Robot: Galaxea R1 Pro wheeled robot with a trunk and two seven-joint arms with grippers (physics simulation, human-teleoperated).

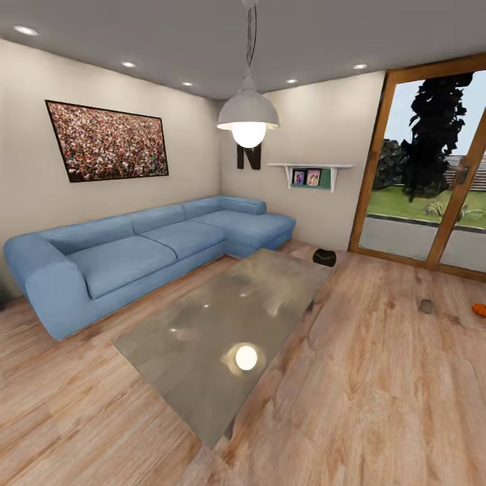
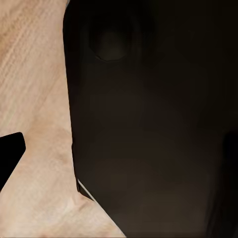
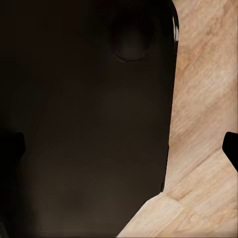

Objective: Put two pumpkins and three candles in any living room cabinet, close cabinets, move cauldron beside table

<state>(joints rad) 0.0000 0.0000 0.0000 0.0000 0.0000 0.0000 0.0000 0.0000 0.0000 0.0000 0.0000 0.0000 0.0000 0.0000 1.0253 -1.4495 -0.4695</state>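
Observation:
The black cauldron [image 1: 325, 257] sits on the wood floor just past the far end of the glossy grey table [image 1: 223, 324]. A small grey candle [image 1: 426, 306] lies on the floor to the right. An orange pumpkin [image 1: 479, 310] is cut off by the right edge of the head view. The cabinet is out of view. My left gripper [image 2: 119, 153] and right gripper [image 3: 121, 146] hang over the floor beside the robot's dark body. Their fingers stand wide apart with nothing between them.
A blue L-shaped sofa [image 1: 135, 250] runs along the left wall and the far corner. A white pendant lamp [image 1: 248, 118] hangs over the table. Glass doors [image 1: 432, 175] with wooden frames fill the right wall. Open plank floor [image 1: 378, 391] lies right of the table.

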